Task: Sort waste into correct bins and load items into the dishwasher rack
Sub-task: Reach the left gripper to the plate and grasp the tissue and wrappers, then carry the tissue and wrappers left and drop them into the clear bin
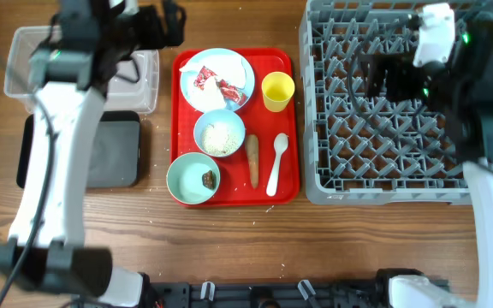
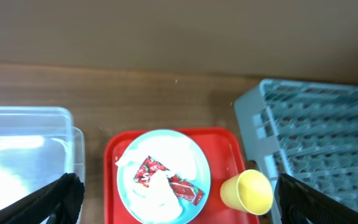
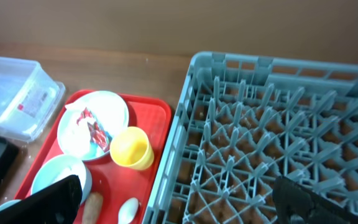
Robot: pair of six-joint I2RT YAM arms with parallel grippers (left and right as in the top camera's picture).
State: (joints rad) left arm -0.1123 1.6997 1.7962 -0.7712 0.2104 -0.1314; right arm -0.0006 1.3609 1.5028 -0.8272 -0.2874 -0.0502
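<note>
On the red tray (image 1: 234,192) a pale blue plate (image 1: 193,64) holds the red-and-white wrapper (image 1: 216,85). Beside it stand the yellow cup (image 1: 277,91), a bowl with rice (image 1: 220,133), a bowl (image 1: 187,178) with a brown lump (image 1: 208,178), the carrot stick (image 1: 252,160) and the white spoon (image 1: 276,162). My left gripper (image 2: 179,186) is open and empty, high above the plate (image 2: 125,186). My right gripper (image 3: 176,193) is open and empty over the left part of the grey rack (image 1: 383,111).
The clear tub (image 1: 135,81) stands at the back left and the black tray (image 1: 114,150) lies in front of it. The rack fills the right side. Bare wood lies in front of the red tray.
</note>
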